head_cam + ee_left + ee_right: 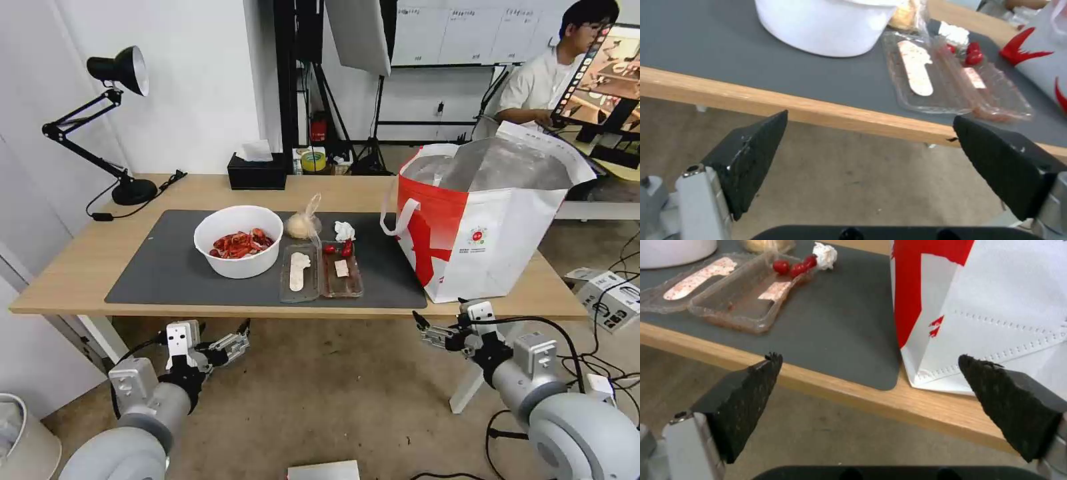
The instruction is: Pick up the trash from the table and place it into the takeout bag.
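Nearest, our left hand and right hand hang in front of the table edge, both spread wide and empty. We judge the first reach should stay clear of that edge, then come down squarely on one piece. Four pieces of trash wait mid-mat: one clear tray, one bowl of shells, one knotted bag, one tissue. One takeout bag stands open at right.
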Motion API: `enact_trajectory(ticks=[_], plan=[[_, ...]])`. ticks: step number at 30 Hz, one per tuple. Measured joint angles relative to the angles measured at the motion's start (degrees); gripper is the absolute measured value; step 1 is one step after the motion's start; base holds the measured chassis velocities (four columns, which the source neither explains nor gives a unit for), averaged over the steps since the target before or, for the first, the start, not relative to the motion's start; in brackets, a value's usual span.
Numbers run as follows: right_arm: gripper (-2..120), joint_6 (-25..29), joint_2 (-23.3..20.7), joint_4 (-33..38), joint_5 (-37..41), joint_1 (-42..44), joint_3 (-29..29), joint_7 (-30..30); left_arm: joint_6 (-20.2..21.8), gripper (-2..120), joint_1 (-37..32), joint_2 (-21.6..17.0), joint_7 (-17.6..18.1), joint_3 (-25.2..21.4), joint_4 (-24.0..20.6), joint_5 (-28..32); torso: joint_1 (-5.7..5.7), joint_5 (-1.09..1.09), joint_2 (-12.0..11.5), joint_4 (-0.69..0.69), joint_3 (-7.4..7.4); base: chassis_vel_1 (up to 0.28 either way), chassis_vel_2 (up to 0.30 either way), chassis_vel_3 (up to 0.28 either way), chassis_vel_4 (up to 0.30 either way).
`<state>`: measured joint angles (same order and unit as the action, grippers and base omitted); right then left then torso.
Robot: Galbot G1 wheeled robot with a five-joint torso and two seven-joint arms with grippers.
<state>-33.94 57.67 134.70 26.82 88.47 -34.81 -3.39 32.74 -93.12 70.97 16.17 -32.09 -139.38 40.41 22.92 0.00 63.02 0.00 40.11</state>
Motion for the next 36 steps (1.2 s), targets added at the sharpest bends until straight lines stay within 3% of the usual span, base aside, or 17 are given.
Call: enact_trajectory(ticks=[19,22,26,31,36], plan=[[100,0.38,-0.03,-0.19,-0.24,-0.21,0.04,-0.04,-0.02,100,2.29,0.76,1.94,2.73,1.34,5.84,0.00,0.00,0.01,0.00,0.00,0.000,0.000,0.000,0.000],[100,0.48,-0.02,-0.39,-0.31,-0.38,0.17,-0.15,0.07,100,3.69,1.16,3.77,3.86,1.71,11.66,0.00,0.00,0.01,0.00,0.00,0.000,0.000,0.000,0.000],[100,0.51,-0.01,-0.53,-0.32,-0.66,0.47,-0.17,0.12,100,4.25,1.45,4.85,4.32,1.86,14.74,0.00,0.00,0.01,0.00,0.00,0.000,0.000,0.000,0.000],[100,0.55,-0.36,-0.81,-0.34,-1.11,0.96,-0.21,0.31,100,6.94,2.21,8.60,6.79,2.17,27.27,0.00,0.00,0.01,0.00,0.00,0.000,0.000,0.000,0.000],[100,0.60,-0.37,-0.58,-0.35,-0.73,0.65,-0.26,0.40,100,9.24,2.46,10.08,8.84,3.27,31.60,0.00,0.00,0.01,0.00,0.00,0.000,0.000,0.000,0.000]])
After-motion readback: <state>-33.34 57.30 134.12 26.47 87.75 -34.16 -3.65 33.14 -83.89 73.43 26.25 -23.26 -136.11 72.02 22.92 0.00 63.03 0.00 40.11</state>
